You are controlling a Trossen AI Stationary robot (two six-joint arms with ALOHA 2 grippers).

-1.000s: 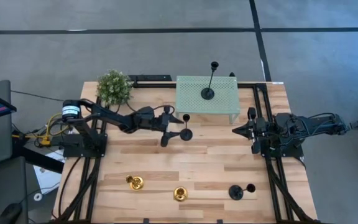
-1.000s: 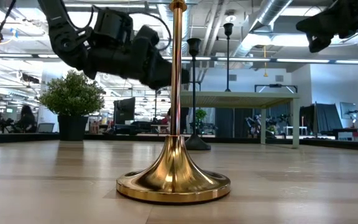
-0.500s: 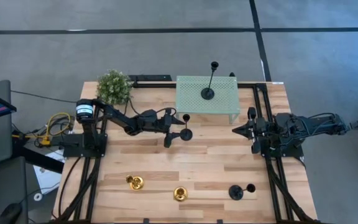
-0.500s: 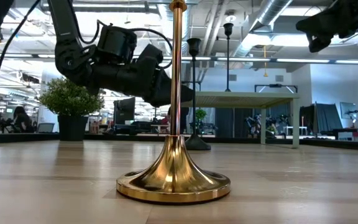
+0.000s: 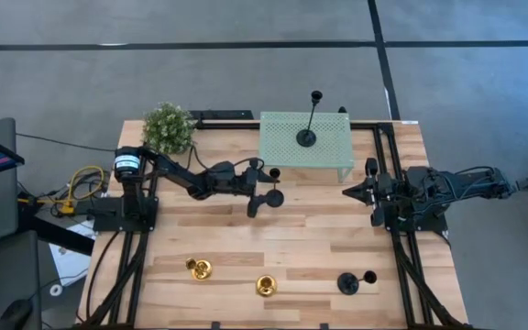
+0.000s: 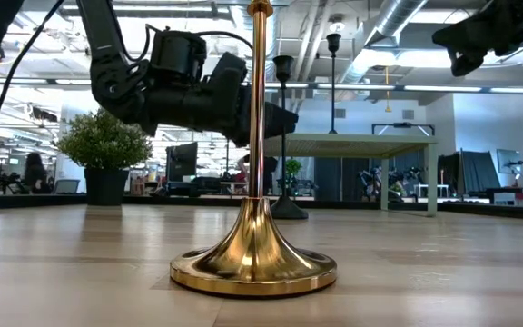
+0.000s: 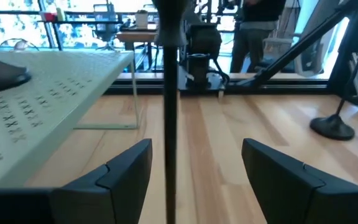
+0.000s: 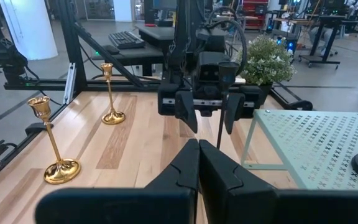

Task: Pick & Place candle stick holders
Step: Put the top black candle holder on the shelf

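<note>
high view: a wooden table [image 5: 291, 238] seen from straight above, with two dark robot arms reaching in from its left and right edges. the left hand [image 5: 262, 188] sits near the middle of the table, just in front of the pale green mesh stand [image 5: 305, 142] at the far edge. its fingers are spread apart, one on each side of a tall black candle stick holder [image 5: 273, 196]. in the left wrist view the thin stem [image 7: 168, 124] runs up between the two fingers [image 7: 126, 171] with clear gaps on both sides, so nothing is gripped yet. the hand seems lined up this way so it can close on the stem.

a second black holder [image 5: 307, 137] stands upright on top of the mesh stand, which suggests the stand is where the holders are meant to go. a third black holder [image 5: 348, 282] stands near the front right corner of the table. two tall gold holders [image 5: 199, 269] [image 5: 265, 286] stand near the front edge, left of centre; one of them fills the low view [image 6: 253, 263].

the right hand [image 5: 354, 192] waits by the right edge, its fingers pressed together and holding nothing. a small green plant [image 5: 169, 128] sits at the far left corner.
</note>
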